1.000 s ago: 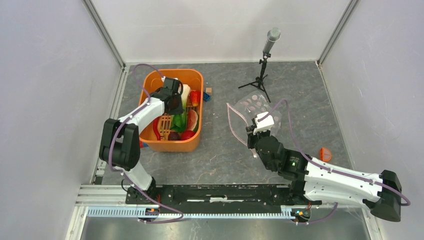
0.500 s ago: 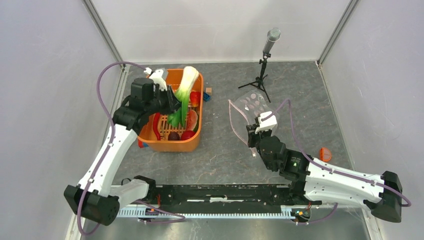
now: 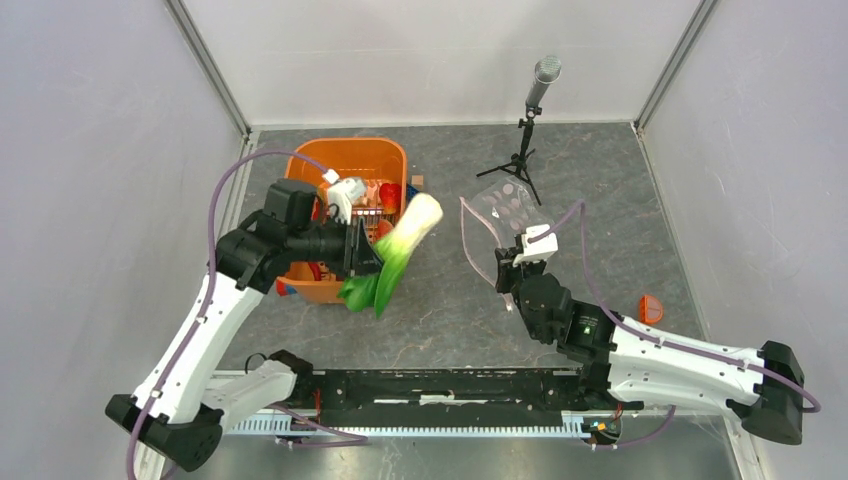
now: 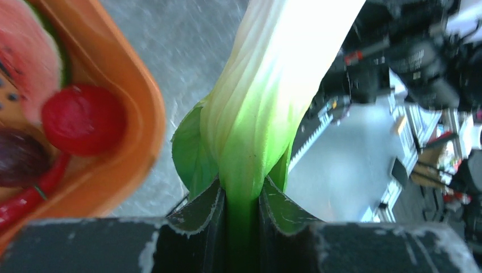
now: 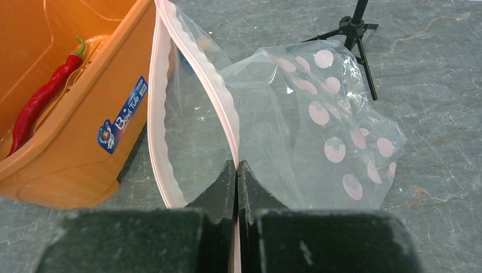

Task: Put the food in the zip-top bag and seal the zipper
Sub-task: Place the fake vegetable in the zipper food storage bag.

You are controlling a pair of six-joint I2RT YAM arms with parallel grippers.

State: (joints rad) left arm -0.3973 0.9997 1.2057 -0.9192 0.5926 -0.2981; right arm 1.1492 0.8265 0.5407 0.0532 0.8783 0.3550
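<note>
Left wrist view: the leafy vegetable [image 4: 267, 96] is blurred, its white end off the top edge, its green base hidden between the fingers of the left claw [image 4: 241, 185]. The watermelon slice [image 4: 25, 48] and dark round piece [image 4: 17, 158] are cut by the left edge. Right wrist view: the orange tub [image 5: 74, 136] runs past the left edge, and the zipper [image 5: 221, 108] vanishes at its near end between the fingers of the right claw [image 5: 236, 165].

arms [image 3: 195, 340]: white shells, black joints | cables [image 3: 268, 153]: purple | pincer fingers [image 4: 199, 219]: black, scuffed

desk [image 3: 440, 310]: grey stone pattern
orange tub [image 3: 360, 158]: set by far-left corner
microphone stand [image 3: 528, 125]: stood at far edge
zip-top bag [image 3: 505, 205]: held above mid-desk
</note>
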